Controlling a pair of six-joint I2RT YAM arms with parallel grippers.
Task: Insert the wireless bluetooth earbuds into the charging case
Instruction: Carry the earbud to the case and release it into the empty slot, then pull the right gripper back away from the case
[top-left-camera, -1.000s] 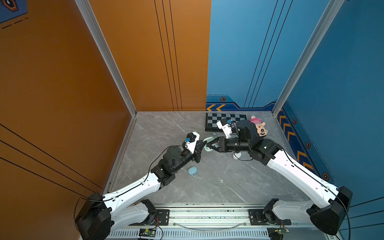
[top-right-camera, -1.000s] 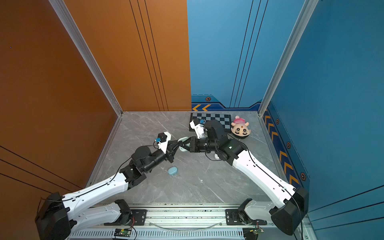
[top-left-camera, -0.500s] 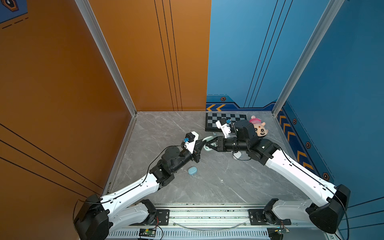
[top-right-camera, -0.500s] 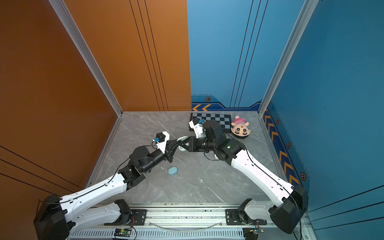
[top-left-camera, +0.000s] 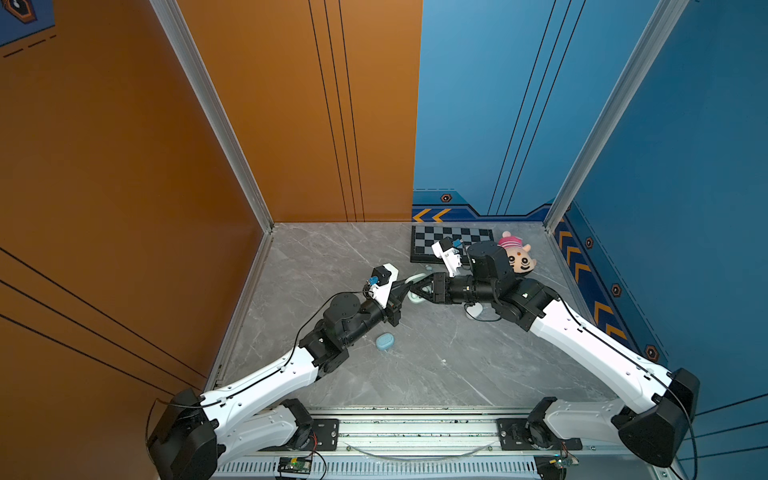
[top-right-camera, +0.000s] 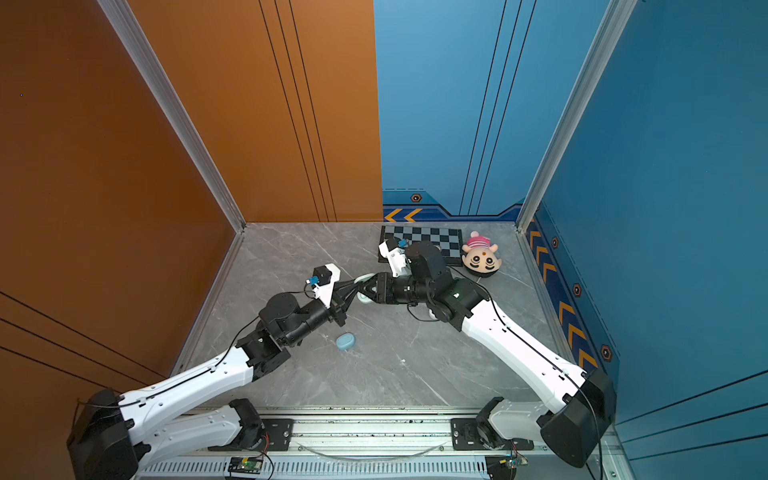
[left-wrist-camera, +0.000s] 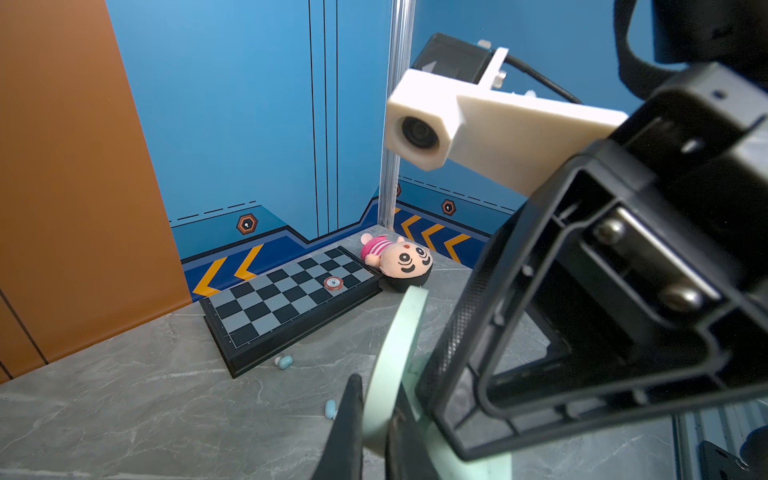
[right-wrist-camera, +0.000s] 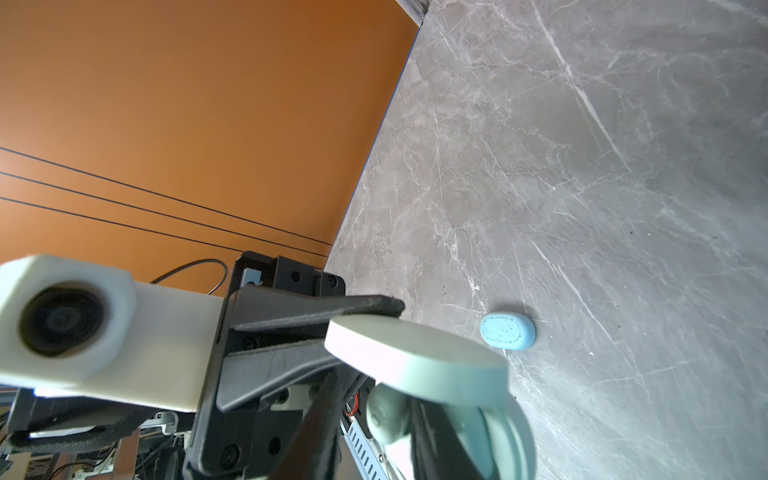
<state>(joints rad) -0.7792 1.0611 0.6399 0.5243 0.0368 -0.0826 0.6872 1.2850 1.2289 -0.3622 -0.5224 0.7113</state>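
Both arms meet above the middle of the table at an open mint green charging case (top-left-camera: 415, 286) (top-right-camera: 365, 286). My left gripper (left-wrist-camera: 374, 399) is shut on its raised lid (left-wrist-camera: 399, 353). In the right wrist view a mint earbud (right-wrist-camera: 388, 415) sits under the lid (right-wrist-camera: 415, 353), against the case base (right-wrist-camera: 503, 436). My right gripper (right-wrist-camera: 374, 399) stands open around it, with a gap between one finger and the bud. Two pale blue earbuds (left-wrist-camera: 285, 362) (left-wrist-camera: 330, 409) lie on the table near the chessboard. A shut blue case (top-left-camera: 385, 341) (top-right-camera: 345, 341) (right-wrist-camera: 508, 331) lies beside the left arm.
A folded chessboard (top-left-camera: 453, 245) with a poker chip (left-wrist-camera: 333, 283) on it lies at the back. A plush toy (top-left-camera: 517, 257) (top-right-camera: 482, 259) lies next to it. A white case (top-left-camera: 473, 311) shows partly under the right arm. Orange and blue walls enclose the table.
The right gripper's jaws have parted around the mint earbud. Both arms stay nearly where they were, and the left still grips the lid.
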